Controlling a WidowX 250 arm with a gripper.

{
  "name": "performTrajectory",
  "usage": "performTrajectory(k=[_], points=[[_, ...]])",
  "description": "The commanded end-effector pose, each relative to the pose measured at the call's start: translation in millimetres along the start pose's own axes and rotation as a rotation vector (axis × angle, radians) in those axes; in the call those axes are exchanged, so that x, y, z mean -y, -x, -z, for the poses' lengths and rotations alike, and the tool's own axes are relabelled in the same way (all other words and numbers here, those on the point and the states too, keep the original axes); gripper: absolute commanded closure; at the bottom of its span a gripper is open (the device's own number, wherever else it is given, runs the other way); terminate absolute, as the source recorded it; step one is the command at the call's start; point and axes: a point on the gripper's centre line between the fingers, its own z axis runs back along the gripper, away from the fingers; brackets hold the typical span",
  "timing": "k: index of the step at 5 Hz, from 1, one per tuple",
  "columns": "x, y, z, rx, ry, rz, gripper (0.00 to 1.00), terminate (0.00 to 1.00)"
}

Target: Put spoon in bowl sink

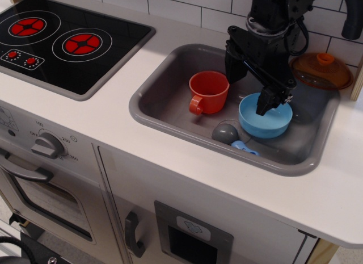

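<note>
Illumination: bright, even, diffuse, from overhead. Shadows soft; a faint one lies under the red mug (209, 92) on the sink (170, 113) floor. Mild glare on the stove top (85, 71) and white tabletop (238, 184). Focus approx. uniform, slight softness overall. No motion blur. Edge distortion negligible.
</note>
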Motion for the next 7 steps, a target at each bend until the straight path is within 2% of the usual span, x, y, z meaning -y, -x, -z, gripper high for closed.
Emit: performTrajectory(k=[1,2,3,4,5,6,7], points=[[0,0,0,0.000,0.000,0.000,0.00,0.00],[1,4,3,-0.008,0.052,-0.266,0.00,0.00],[-3,17,7,-0.004,0.049,-0.522,0.00,0.00],[-6,23,16,0.014,0.078,-0.785,0.00,0.00],[-2,27,24,-0.033,0.039,-0.945,0.00,0.00],[2,24,38,-0.114,0.023,-0.964,0.00,0.00],[10,20,50,-0.180,0.055,-0.991,0.00,0.00]])
